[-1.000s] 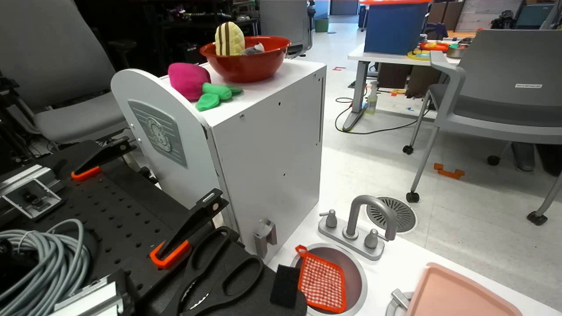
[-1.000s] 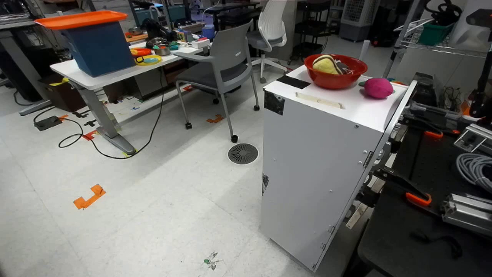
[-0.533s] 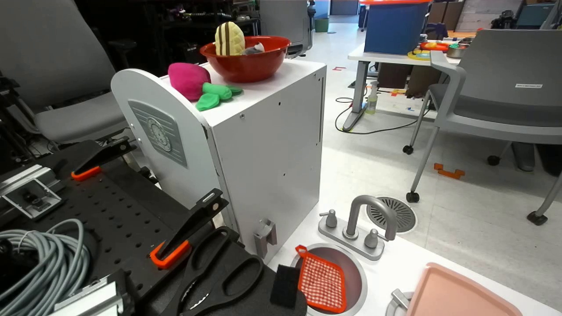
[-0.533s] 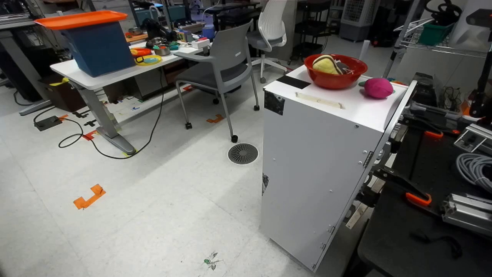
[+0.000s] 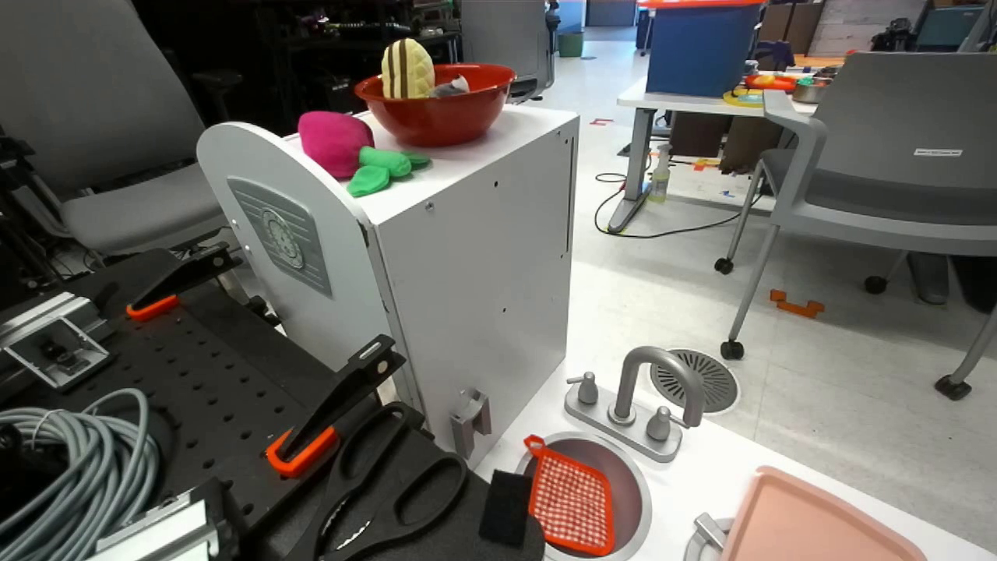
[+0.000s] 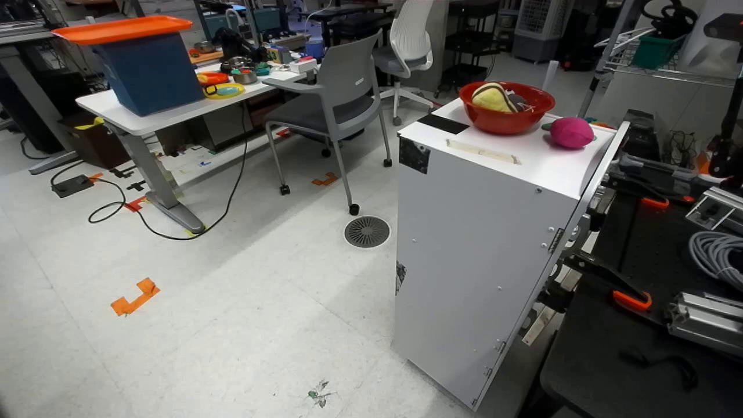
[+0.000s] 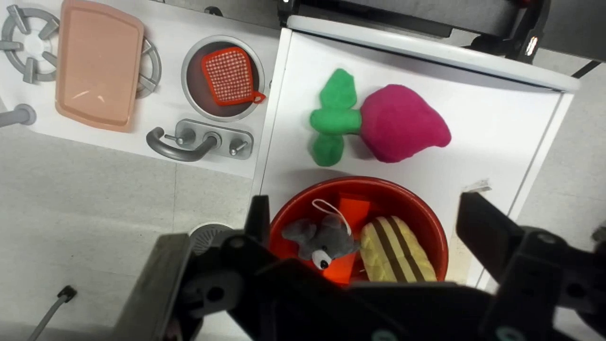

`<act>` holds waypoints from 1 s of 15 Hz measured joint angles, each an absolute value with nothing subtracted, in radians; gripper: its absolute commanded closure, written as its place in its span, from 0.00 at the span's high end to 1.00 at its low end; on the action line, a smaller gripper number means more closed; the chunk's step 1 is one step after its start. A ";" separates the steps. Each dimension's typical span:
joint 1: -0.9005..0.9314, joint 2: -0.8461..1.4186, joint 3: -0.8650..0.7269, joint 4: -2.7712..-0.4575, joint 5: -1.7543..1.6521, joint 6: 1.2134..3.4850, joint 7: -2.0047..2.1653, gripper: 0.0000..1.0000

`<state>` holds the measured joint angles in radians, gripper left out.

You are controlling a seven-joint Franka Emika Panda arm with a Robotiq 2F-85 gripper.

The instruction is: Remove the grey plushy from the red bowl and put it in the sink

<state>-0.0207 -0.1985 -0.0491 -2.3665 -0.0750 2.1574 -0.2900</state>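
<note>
A tall white cabinet (image 6: 464, 261) stands beside a lower white counter (image 7: 165, 28). A pale pink tray (image 7: 99, 61) lies on the counter. The red bowl (image 5: 444, 125) sits upright on the cabinet, seen in both exterior views. Let into the counter next to the cabinet is the round grey sink (image 7: 194, 80), a grey faucet (image 5: 625, 389) just beside it. A pink plush (image 7: 402, 123) with green leaves lies on the cabinet near the bowl.

In the wrist view the claw (image 7: 365, 215) has its fingers wide apart, the bowl showing between them. A yellow toy (image 7: 395, 248) with brown stripes is in the bowl; a red checked pad (image 7: 229, 76) lies in the sink. A bright orange strip (image 7: 356, 208) crosses the bowl's floor.

The grey plushy (image 7: 331, 239) is also in the bowl, partly over the strip and just beside the yellow toy; whether those two touch I cannot tell. It is a soft little animal, mid-grey, with a rounded lobe sticking out to one side. A thin white loop extends from it, opposite a short white muzzle, which ends in a small black nose.
</note>
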 measured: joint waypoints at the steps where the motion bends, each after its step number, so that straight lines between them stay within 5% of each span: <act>1: -0.023 -0.189 -0.051 -2.365 -0.075 2.156 -0.289 1.00; 15: -0.053 -0.006 -0.058 -2.207 -0.092 2.104 -0.248 1.00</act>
<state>-0.0526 -0.0060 -0.0581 -2.2074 -0.0920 2.1041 -0.2481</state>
